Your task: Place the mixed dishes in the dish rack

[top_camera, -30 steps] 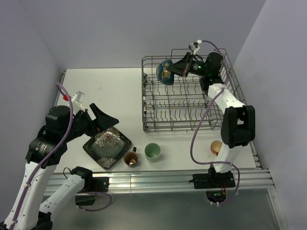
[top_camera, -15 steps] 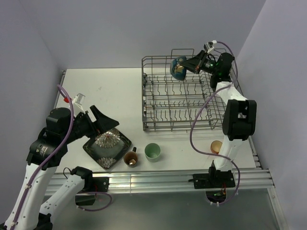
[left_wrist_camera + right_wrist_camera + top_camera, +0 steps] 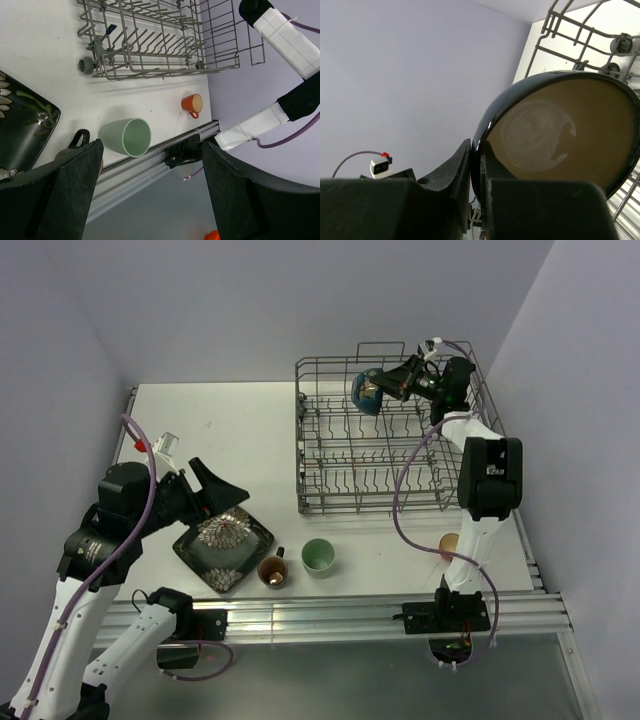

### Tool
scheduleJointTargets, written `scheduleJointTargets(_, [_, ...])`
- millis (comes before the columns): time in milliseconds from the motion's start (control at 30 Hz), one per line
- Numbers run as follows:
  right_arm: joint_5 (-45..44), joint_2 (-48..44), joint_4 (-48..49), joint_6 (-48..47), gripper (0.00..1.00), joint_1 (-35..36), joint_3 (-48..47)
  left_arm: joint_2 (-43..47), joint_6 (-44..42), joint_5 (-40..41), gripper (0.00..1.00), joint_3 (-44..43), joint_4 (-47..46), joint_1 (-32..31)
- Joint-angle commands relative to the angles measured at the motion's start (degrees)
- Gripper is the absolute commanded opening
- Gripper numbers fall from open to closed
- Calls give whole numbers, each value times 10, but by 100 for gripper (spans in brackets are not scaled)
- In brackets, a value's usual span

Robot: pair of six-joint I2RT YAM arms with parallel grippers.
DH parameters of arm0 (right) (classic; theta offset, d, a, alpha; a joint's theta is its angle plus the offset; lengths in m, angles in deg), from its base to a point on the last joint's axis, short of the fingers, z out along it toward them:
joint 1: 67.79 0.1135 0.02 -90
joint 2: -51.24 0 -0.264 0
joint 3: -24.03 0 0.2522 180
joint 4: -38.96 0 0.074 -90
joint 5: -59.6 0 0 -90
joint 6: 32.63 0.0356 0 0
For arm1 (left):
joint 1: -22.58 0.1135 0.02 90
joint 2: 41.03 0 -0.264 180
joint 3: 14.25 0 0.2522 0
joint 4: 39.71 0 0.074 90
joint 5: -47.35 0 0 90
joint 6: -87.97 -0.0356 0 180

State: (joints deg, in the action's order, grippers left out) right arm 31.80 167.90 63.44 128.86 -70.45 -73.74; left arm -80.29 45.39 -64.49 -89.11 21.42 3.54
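The grey wire dish rack (image 3: 380, 508) stands at the back right. My right gripper (image 3: 388, 388) is shut on the rim of the dark cream-lined bowl (image 3: 368, 392) and holds it tilted above the rack's back edge; the right wrist view shows the bowl (image 3: 560, 135) pinched between the fingers (image 3: 455, 170). My left gripper (image 3: 225, 496) is open and empty above the dark leaf-pattern plate (image 3: 222, 545). The brown cup (image 3: 273, 570) and the pale green cup (image 3: 318, 557) stand near the front edge. The orange cup (image 3: 450, 545) sits behind the right arm.
In the left wrist view the green cup (image 3: 125, 137), orange cup (image 3: 192, 104), plate corner (image 3: 20, 120) and rack (image 3: 150, 40) show between my open fingers. The aluminium rail (image 3: 330, 615) runs along the table's front. Purple walls close in behind and at both sides.
My right gripper has carried the bowl from the rack's back left towards the right along the back edge. The left arm has hardly moved.
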Motion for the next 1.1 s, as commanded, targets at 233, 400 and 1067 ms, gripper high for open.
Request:
scheduleJointTargets(233, [-13,44,52,-4,0,2,-56,-8,-13,-8,87,-9,-22,2])
scheduleJointTargets(400, [-39,49,89,23,0,-2,-31,-10,-10,-4,87,-11,-18,2])
scheduleJointTargets(1067, [-49,30,73,12,16,-50,57,-4,9,0,87,3,-31,2])
